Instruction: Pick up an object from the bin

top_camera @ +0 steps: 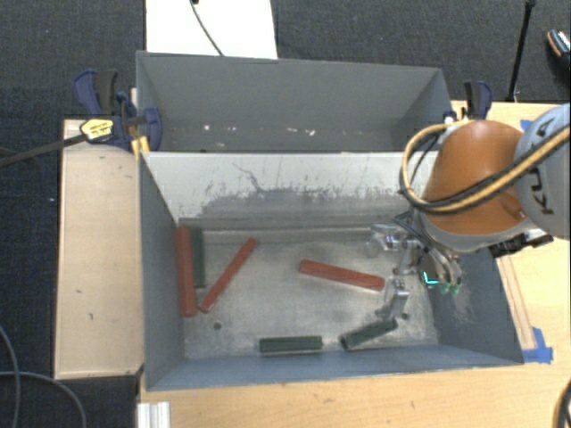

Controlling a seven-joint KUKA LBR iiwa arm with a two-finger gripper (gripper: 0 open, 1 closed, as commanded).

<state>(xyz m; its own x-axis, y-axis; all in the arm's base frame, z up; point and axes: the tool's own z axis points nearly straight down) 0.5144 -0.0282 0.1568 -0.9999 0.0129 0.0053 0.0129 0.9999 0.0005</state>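
Your gripper (392, 308) sits low at the front right of the bin (268, 185), over the upper end of a dark green stick (361, 337). A red stick (335, 275) lies just left. Jaw state: you cannot tell.

Glossy, rounded orange cover (468, 190) at the wrist, ringed by a loop of yellow and black cables (416, 163). Pale grey arm link (546, 172) with dark lettering. Bare silver metal gripper (393, 305), blocky and jointed, with a small cyan light (431, 280) beside it.
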